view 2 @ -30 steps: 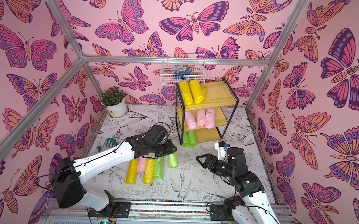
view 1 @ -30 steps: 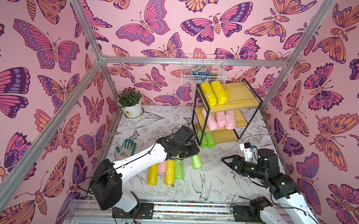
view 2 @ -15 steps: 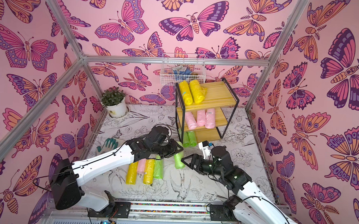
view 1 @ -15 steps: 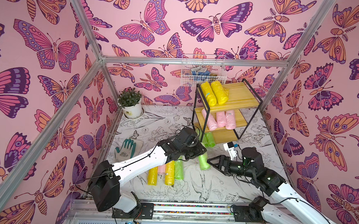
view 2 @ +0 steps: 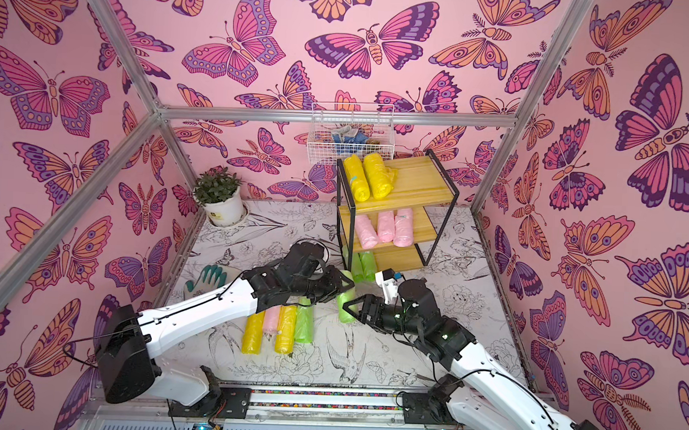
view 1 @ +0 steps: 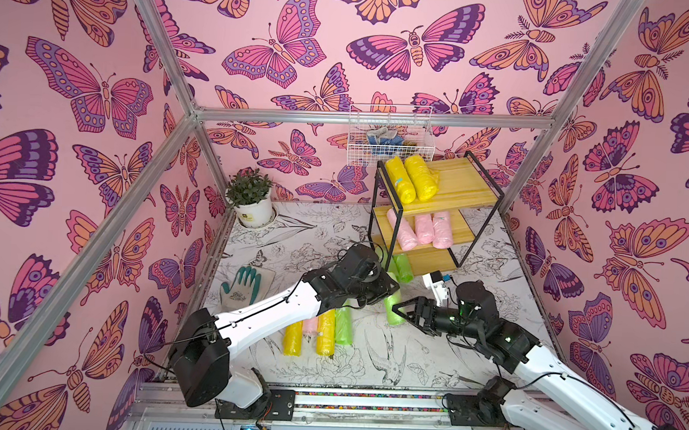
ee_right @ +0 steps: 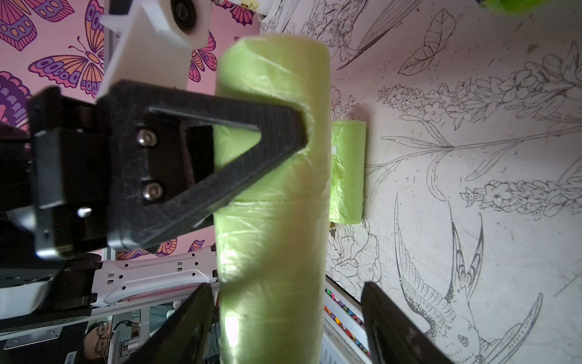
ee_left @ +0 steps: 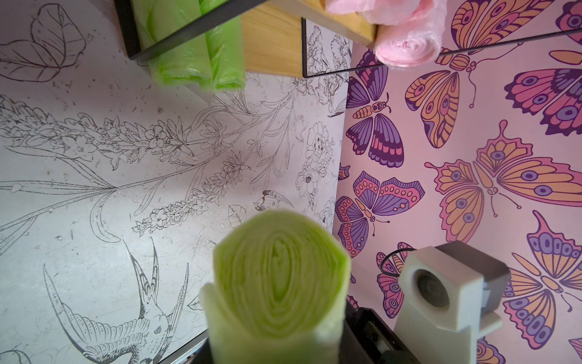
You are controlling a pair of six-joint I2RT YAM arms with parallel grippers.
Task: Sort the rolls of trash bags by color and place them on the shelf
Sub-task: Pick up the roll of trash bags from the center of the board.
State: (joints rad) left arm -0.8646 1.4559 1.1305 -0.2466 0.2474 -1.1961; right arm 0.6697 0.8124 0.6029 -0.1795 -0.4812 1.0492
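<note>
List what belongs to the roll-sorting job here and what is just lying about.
Job: shelf; yellow rolls, pink rolls and green rolls on it; four loose rolls on the table; the held green roll.
Lying about: glove; potted plant; wire basket.

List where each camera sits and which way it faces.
Top views: high above the arm bases, looking down at table and shelf; left arm and right arm show.
Left wrist: on left arm, looking along the held green roll toward the shelf's lower tiers; own fingers unseen, right wrist camera shows.
Right wrist: on right arm, facing the roll side-on; right fingers straddle it, left fingers clamp it.
Shared: all views show that roll.
</note>
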